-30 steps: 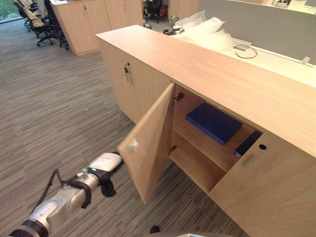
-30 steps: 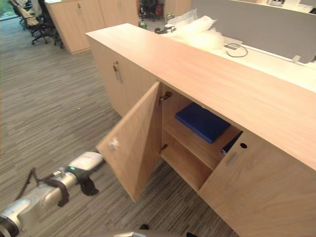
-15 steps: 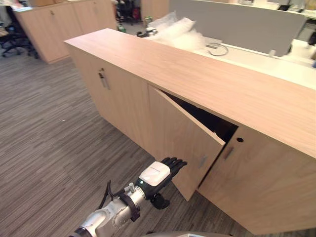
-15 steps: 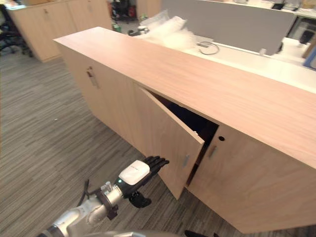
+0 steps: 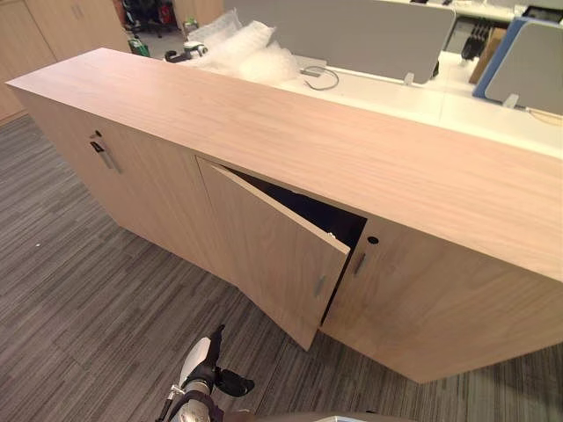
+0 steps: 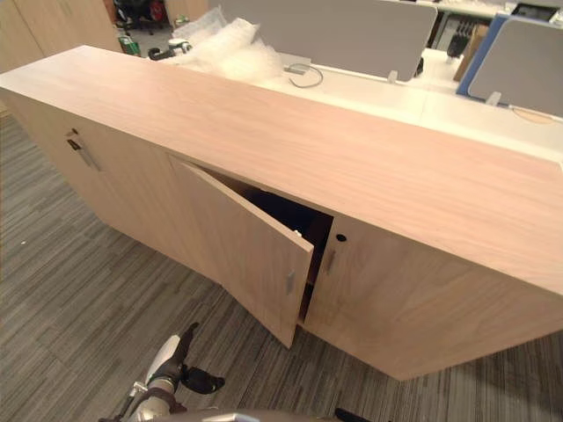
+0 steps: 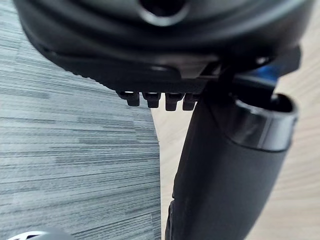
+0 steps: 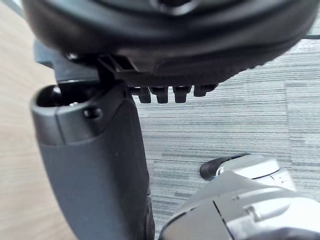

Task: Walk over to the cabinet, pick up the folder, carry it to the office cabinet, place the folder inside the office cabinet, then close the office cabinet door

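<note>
Left hand (image 5: 199,362): dropping back low, well apart from the door (image 5: 273,255), fingers straight, carrying nothing. Door of office cabinet (image 5: 264,114): swinging from wide open to a narrow gap, not yet shutting flush. Folder: sitting inside, now hiding behind the door. Right hand (image 8: 95,165): idling, open and empty. Final push probably remaining.

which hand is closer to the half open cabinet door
Left, it seems. The left hand hangs low over the carpet before the cabinet door, apart from it. The right hand hangs over carpet beside pale wood; its distance is unclear.
</note>
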